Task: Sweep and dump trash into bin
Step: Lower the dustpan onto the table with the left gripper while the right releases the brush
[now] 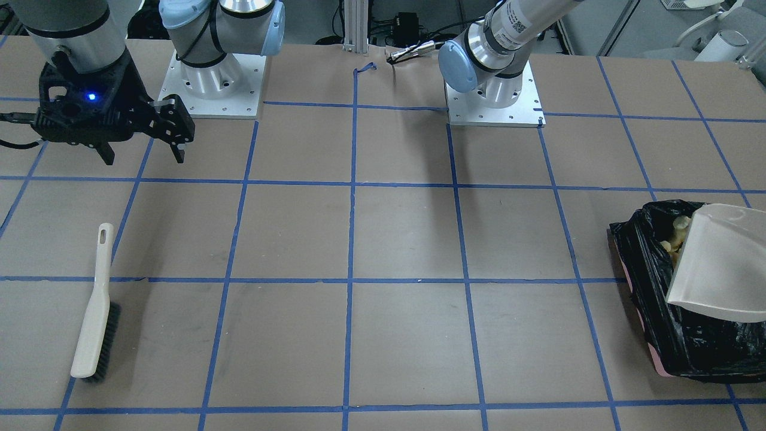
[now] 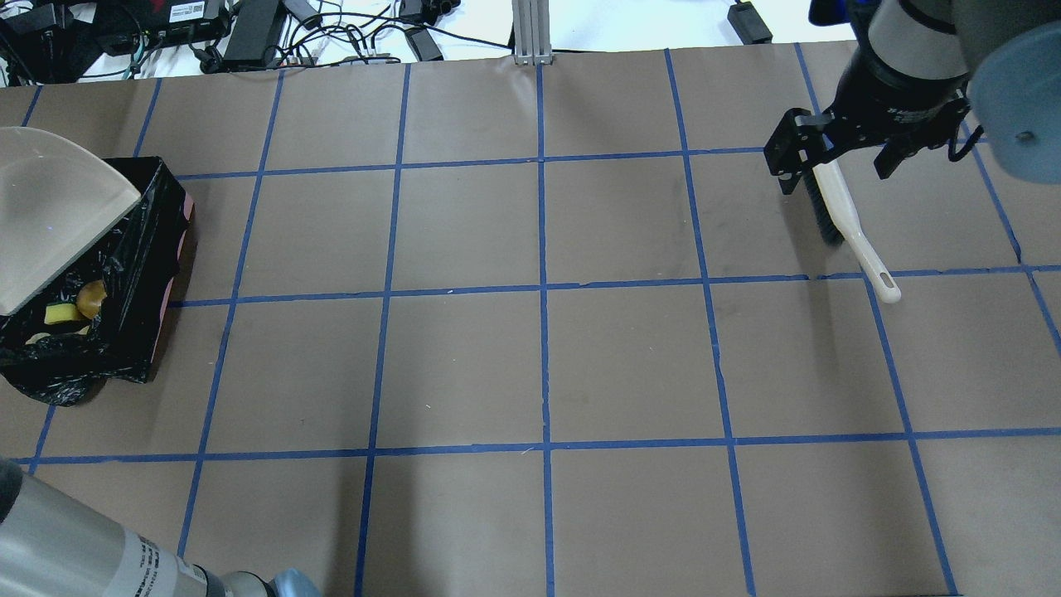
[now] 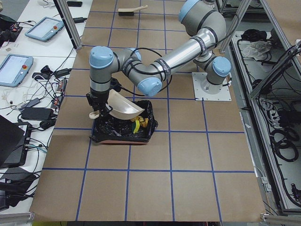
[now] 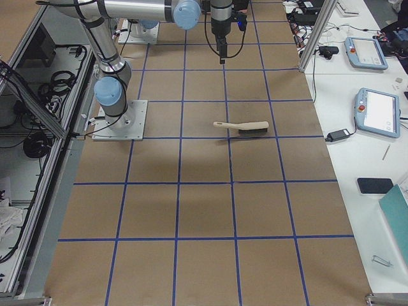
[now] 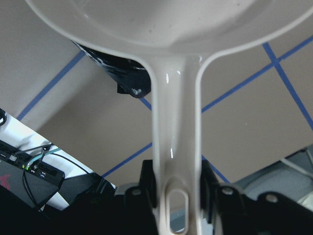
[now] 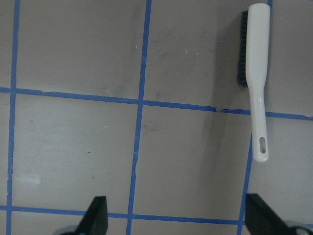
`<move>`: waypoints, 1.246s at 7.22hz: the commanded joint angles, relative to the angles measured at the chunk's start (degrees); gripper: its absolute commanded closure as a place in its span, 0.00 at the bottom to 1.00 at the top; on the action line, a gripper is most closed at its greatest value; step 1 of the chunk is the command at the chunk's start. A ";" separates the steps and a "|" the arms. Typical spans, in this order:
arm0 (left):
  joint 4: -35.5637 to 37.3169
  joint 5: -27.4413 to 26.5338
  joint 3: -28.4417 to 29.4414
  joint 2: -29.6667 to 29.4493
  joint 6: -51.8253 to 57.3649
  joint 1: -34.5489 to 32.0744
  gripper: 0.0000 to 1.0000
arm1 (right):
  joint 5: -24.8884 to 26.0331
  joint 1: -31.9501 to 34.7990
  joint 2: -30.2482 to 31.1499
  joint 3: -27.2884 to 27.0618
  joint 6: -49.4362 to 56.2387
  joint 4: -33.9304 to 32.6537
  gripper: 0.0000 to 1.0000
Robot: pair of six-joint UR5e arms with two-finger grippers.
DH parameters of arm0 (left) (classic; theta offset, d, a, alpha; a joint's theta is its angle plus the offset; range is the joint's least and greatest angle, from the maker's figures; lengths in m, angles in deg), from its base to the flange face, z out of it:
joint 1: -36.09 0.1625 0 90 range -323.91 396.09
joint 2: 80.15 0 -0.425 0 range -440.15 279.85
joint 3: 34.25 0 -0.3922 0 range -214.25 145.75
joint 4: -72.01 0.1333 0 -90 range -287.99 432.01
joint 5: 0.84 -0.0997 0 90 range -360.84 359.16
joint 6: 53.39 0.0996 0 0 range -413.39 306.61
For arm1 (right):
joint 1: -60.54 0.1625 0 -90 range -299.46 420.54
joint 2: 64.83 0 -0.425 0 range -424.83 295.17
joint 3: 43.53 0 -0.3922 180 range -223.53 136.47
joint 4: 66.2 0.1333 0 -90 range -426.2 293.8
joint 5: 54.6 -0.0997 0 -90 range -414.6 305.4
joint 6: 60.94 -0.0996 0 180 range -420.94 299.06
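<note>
At the left-end edge of the tabletop [image 2: 580, 365] the bin [image 2: 141, 332] is found, and the trash is seen inside it: a yellow sponge [image 2: 60, 313] and a brownish lump [image 2: 91, 298] are made out against the black liner, with a pale slice [image 2: 37, 337] only faintly told beside them; the dustpan [image 2: 50, 215] is held tilted over the bin's opening, its handle clamped between the narrowed jaws of the left gripper [image 5: 176, 191]; the sweeping and the dumping are therefore judged to be done, and only the putting down of the dustpan is thought to be left; near the right-end edge, towards the operators' side, the brush [image 1: 96, 317] is laid flat on the tabletop, and the right gripper [image 1: 143, 157] is held above it, spread wide and empty; much of the bin's opening is covered by the dustpan, so it cannot be told whether anything lies beneath it; whether the pan's lip touches the liner cannot be judged either; the left gripper itself is cut off in both the overhead and front-facing views.
</note>
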 commanded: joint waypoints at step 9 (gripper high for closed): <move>4.27 0.55 -13.69 -4.50 -44.14 -21.81 1.00 | -0.16 0.04 -0.04 -0.35 0.19 3.55 0.00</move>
